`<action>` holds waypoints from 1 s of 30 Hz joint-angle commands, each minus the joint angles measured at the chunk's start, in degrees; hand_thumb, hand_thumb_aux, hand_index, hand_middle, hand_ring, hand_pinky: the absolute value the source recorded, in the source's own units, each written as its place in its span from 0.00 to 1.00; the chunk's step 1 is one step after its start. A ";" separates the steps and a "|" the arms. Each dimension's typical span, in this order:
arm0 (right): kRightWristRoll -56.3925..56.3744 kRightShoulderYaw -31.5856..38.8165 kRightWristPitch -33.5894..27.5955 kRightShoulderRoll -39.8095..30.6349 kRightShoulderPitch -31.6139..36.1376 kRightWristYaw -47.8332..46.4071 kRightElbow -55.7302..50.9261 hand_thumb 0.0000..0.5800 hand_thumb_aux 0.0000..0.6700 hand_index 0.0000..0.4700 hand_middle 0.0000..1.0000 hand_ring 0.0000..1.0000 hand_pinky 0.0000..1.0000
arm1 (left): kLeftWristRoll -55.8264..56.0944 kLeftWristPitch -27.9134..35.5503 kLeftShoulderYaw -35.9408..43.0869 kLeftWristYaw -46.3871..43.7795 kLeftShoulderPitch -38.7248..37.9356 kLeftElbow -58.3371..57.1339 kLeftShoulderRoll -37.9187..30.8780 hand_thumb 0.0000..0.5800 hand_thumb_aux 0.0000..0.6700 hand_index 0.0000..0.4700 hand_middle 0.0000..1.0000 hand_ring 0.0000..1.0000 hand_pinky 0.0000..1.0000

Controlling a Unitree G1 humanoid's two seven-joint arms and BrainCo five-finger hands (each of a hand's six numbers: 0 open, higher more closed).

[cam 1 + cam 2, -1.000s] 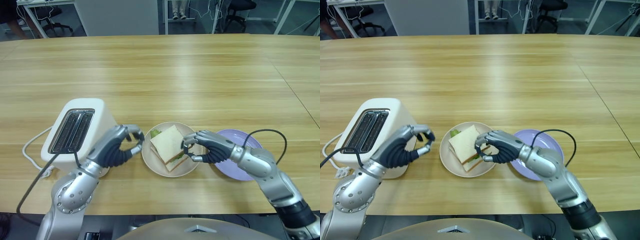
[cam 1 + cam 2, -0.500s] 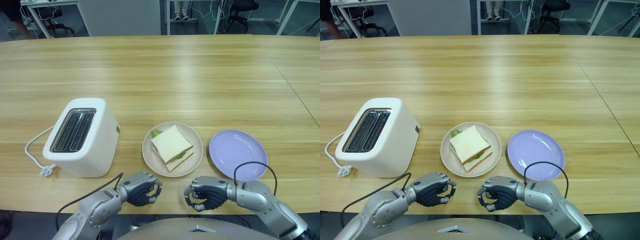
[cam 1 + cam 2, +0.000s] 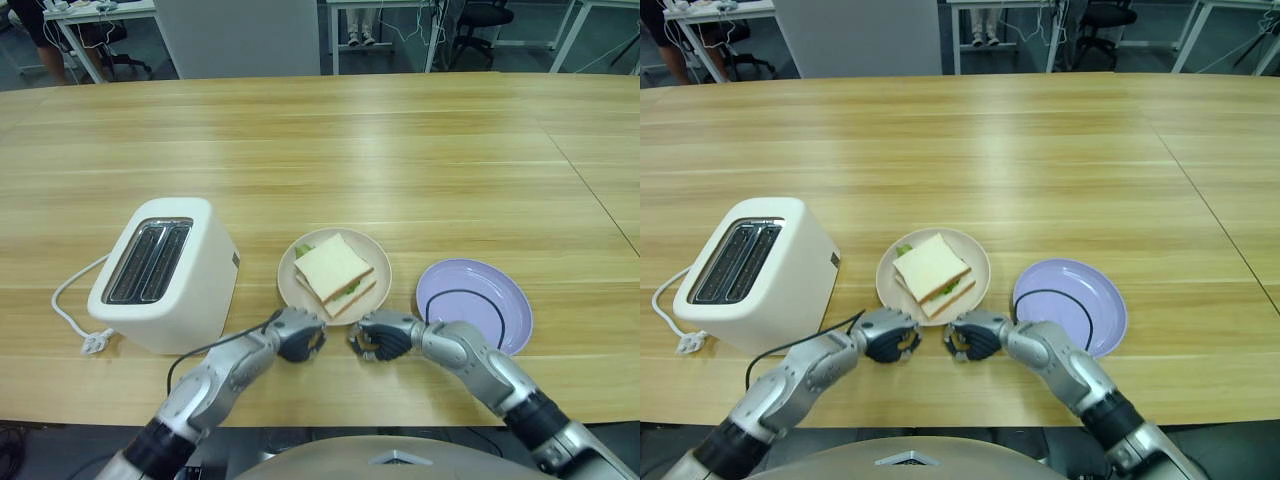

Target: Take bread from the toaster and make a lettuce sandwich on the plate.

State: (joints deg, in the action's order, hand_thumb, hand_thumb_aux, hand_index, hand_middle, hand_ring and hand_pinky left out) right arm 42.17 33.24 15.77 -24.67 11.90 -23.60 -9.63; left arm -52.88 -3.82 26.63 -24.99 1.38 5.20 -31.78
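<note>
The left hand and right hand sit low over the pale, straight-grained wooden bench. Their fingers are curled into loose fists and clasp nothing. Just beyond the fingers, midway between both fists, a round beige plate carries the sandwich: two square, soft white slices with ruffled green lettuce peeking out. Out past the left fingers stands a boxy, round-cornered cream toaster. Just beyond the right fingers lies a smooth, glossy lilac plate.

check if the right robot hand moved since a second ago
Yes. The right robot hand pulled back toward the robot, off the white-bread lettuce sandwich, and now sits just short of the near rim of the round beige plate.
</note>
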 commanded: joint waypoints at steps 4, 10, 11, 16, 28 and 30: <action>8.15 0.64 0.15 2.11 12.80 16.50 -17.15 1.00 1.00 0.98 1.00 1.00 1.00 | -5.11 2.24 -0.23 13.91 13.11 -18.30 2.83 1.00 1.00 0.98 1.00 1.00 1.00; 6.82 0.09 1.65 1.64 14.61 17.70 -17.79 1.00 1.00 0.98 1.00 1.00 1.00 | -1.18 0.98 -2.34 18.14 14.96 -19.36 2.35 1.00 1.00 0.98 1.00 1.00 1.00; 6.14 -0.39 1.88 1.12 13.96 17.06 -16.12 1.00 1.00 0.98 1.00 1.00 1.00 | 0.23 0.84 -3.10 17.49 13.91 -17.27 2.09 1.00 1.00 0.98 1.00 1.00 1.00; -8.23 -8.68 0.99 -1.66 6.93 9.35 0.77 1.00 1.00 0.98 1.00 1.00 1.00 | 14.18 3.15 -12.33 12.71 3.37 4.65 4.03 1.00 1.00 0.98 1.00 1.00 1.00; -39.38 -39.75 -6.91 7.30 -9.59 15.10 33.68 0.00 0.00 0.00 0.00 0.00 0.00 | 39.48 10.67 -33.73 18.58 -15.30 44.60 24.91 0.00 0.00 0.00 0.00 0.00 0.00; -37.42 -40.91 -4.97 7.84 -11.59 16.75 33.41 0.00 0.00 0.00 0.00 0.00 0.00 | 38.26 8.23 -35.55 20.07 -16.98 43.41 25.06 0.00 0.00 0.00 0.00 0.00 0.00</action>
State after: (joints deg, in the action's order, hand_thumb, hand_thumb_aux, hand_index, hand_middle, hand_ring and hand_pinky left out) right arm 3.06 -6.27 9.16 -17.18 1.46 -8.59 23.25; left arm -13.79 5.98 -6.91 -6.57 -14.50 49.91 -6.86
